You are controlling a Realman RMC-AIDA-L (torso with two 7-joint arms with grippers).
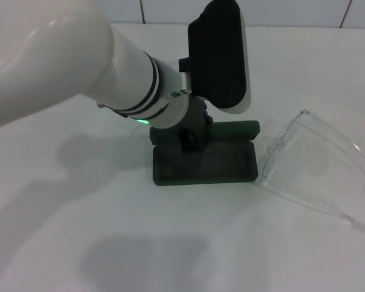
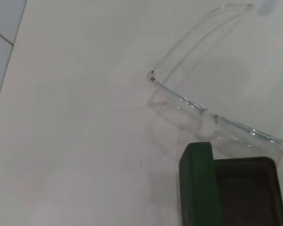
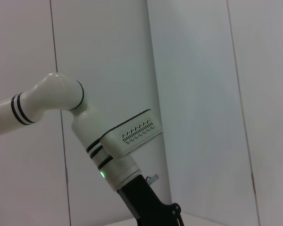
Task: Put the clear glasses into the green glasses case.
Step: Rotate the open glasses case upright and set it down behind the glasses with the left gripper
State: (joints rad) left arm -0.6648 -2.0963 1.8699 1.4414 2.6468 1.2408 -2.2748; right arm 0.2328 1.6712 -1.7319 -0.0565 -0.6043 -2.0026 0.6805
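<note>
1. The left arm (image 3: 52,101) is reaching in from one side, white with black rings around its joints, bending at a rounded elbow.
2. A green light (image 3: 103,174) is glowing on its wrist section.
3. A white camera housing (image 3: 132,134) with a vented face is sitting beside the wrist.
4. The left gripper's black base (image 3: 148,203) is pointing down toward a pale surface edge.
5. A white panelled wall (image 3: 203,94) is filling the background.
</note>
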